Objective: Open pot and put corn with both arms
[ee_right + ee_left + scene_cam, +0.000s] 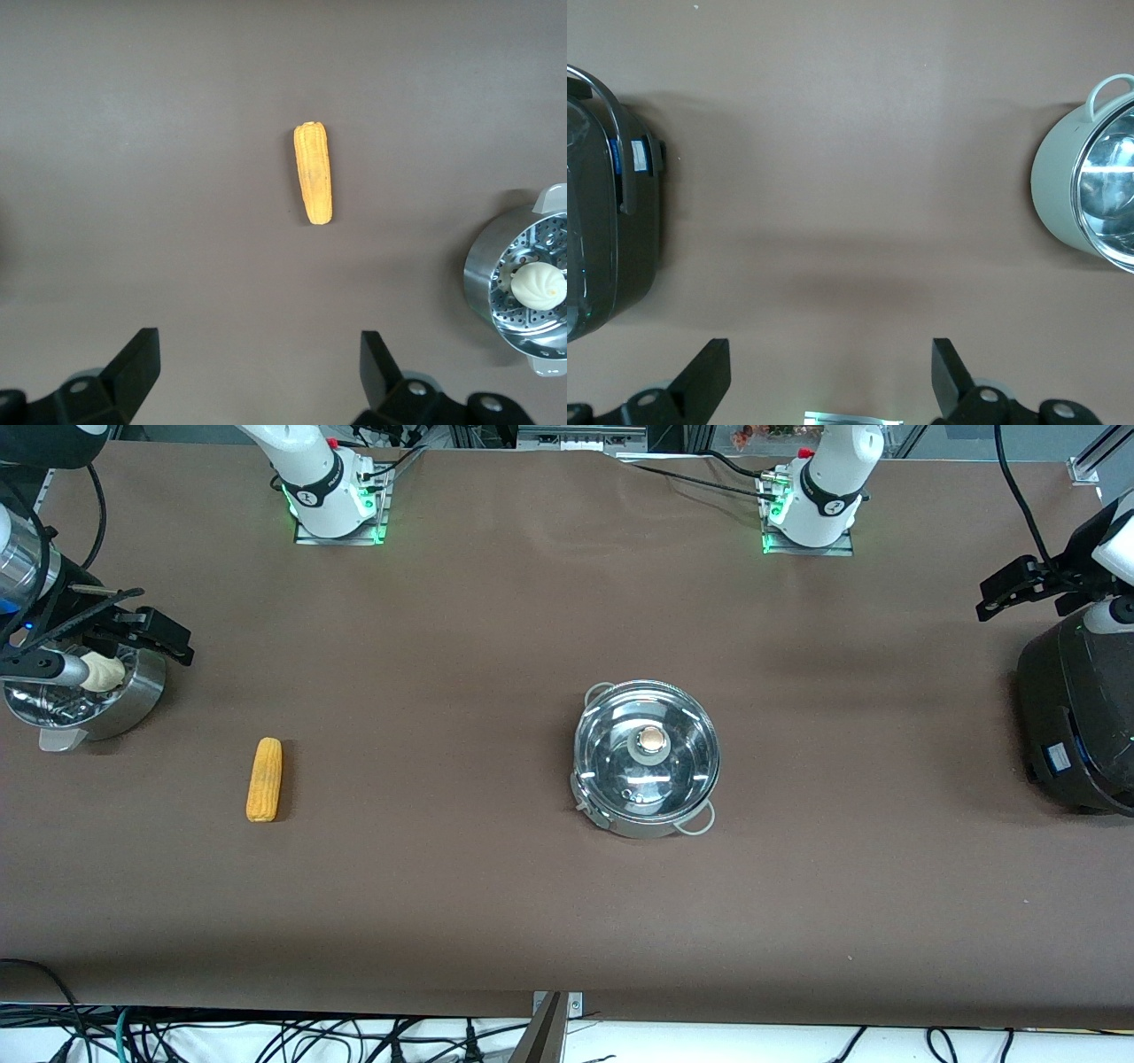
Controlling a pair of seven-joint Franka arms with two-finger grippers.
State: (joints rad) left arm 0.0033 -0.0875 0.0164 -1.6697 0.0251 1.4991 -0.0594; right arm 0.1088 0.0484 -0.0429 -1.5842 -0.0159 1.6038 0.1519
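Note:
The steel pot [647, 760] stands mid-table with its glass lid and round knob [649, 740] on it. Part of the pot also shows in the left wrist view [1063, 190]. The yellow-orange corn [264, 779] lies on the cloth toward the right arm's end, and also shows in the right wrist view [314, 173]. My right gripper [164, 636] is up over the steamer pot's edge, open and empty [261, 367]. My left gripper [1010, 591] is up by the black appliance, open and empty [831, 372]. Both grippers are well away from the pot and the corn.
A steel steamer pot [133, 695] with a white bun [104, 671] stands at the right arm's end; it shows in the right wrist view too [496, 266]. A black round appliance [1072, 708] stands at the left arm's end. Brown cloth covers the table.

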